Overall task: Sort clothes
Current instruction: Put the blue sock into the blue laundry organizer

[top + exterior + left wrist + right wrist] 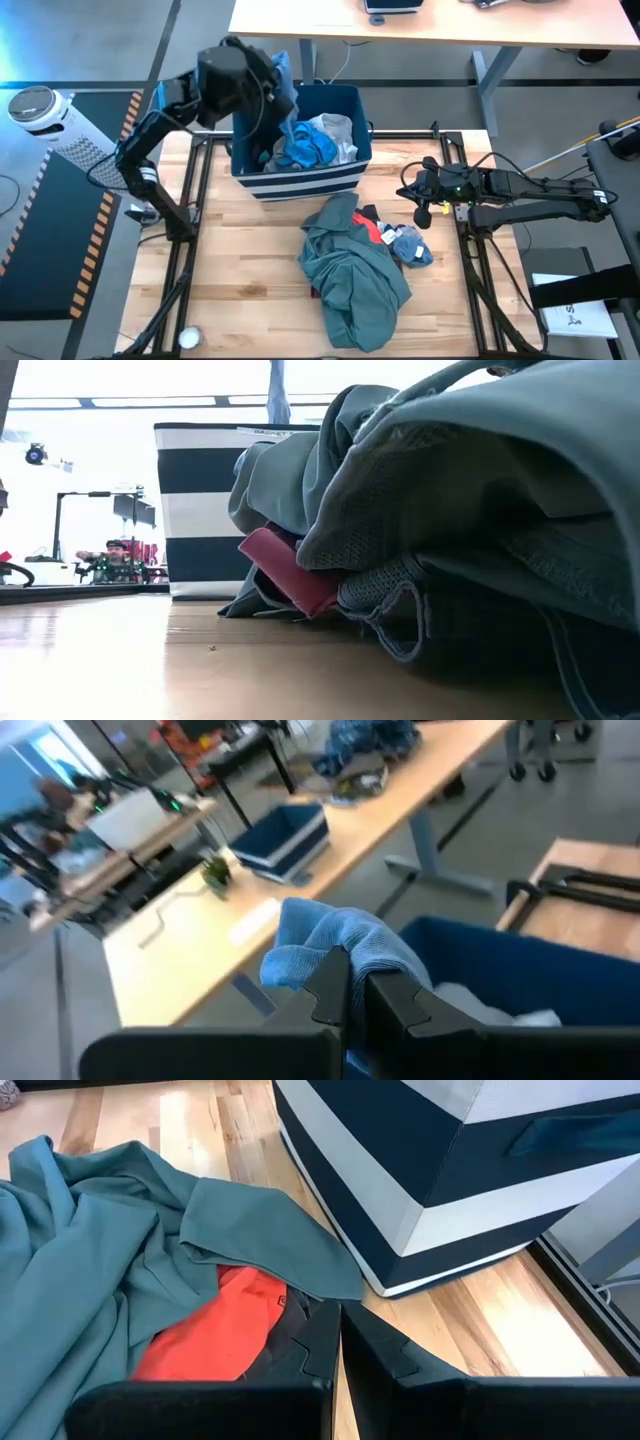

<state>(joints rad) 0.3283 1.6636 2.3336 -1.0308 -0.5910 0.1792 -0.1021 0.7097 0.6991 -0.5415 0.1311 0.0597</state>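
- Left end effector (352, 995): raised above the rear left corner of the navy striped bin (300, 183), fingers clenched on a light blue cloth (335, 942) that bunches above the fingertips.
- Navy striped bin: stands at the rear centre of the tabletop (250, 270). Inside it lie a blue garment (305, 148) and a pale grey-white garment (337, 128), touching each other.
- Teal-green garment (350, 275): large, crumpled, lies on the tabletop just in front of the bin and reaches toward the front edge. It covers most of a red piece (215, 1325) and a dark charcoal piece (290, 1320) beneath it.
- Small blue-grey piece (410, 245): lies against the right edge of the teal-green garment.
- Right end effector (425, 195): held low over the tabletop, to the right of the pile and near the bin's front right corner. Fingers closed together, grasping nothing.
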